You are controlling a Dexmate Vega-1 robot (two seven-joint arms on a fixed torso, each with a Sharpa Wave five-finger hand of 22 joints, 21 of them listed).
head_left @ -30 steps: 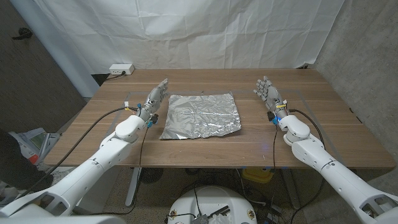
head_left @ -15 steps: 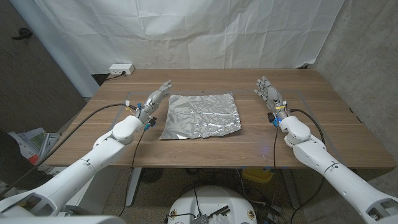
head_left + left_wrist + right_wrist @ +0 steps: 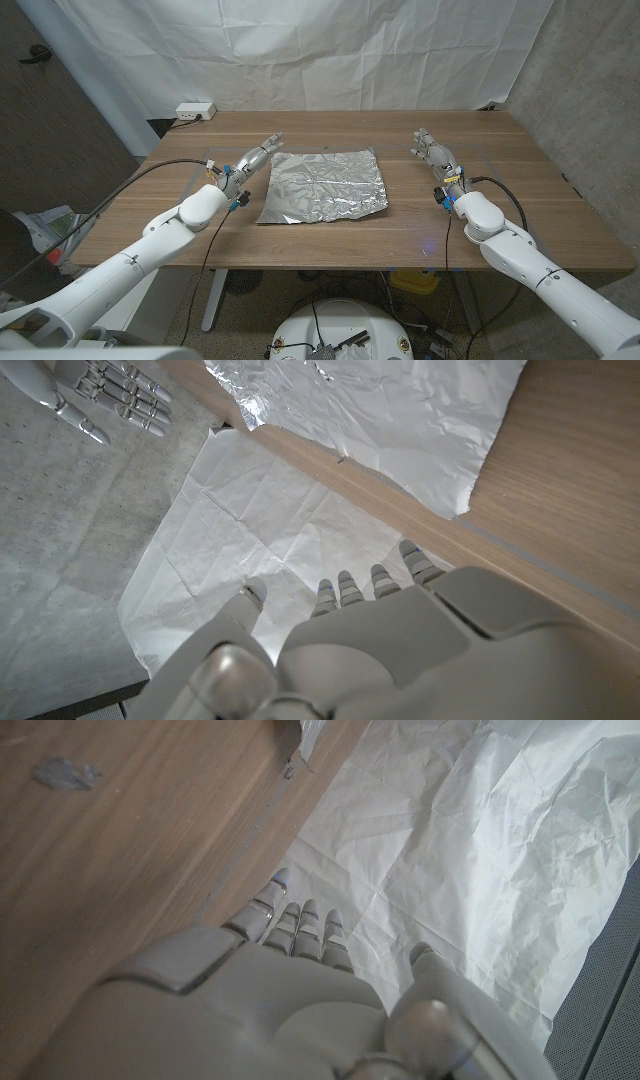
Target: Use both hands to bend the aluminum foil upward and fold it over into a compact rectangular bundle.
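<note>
Closing in: left hand [image 3: 255, 158] has swung toward the aluminum foil [image 3: 322, 185], fingers spread, holding nothing, now beside its far-left corner. Right hand [image 3: 432, 150] likewise empty, apart. Foil flat mid-table [image 3: 520, 200]; folding not begun.

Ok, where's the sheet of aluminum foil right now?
In the head view, the crinkled silver aluminum foil sheet lies flat mid-table, between the left robot hand at its far-left corner and the right robot hand, which is farther off.

A crinkled silver aluminum foil [image 3: 323, 186] is seen on a brown wood-grain worktop [image 3: 540, 190], backed by a white creased cloth [image 3: 330, 50].
</note>
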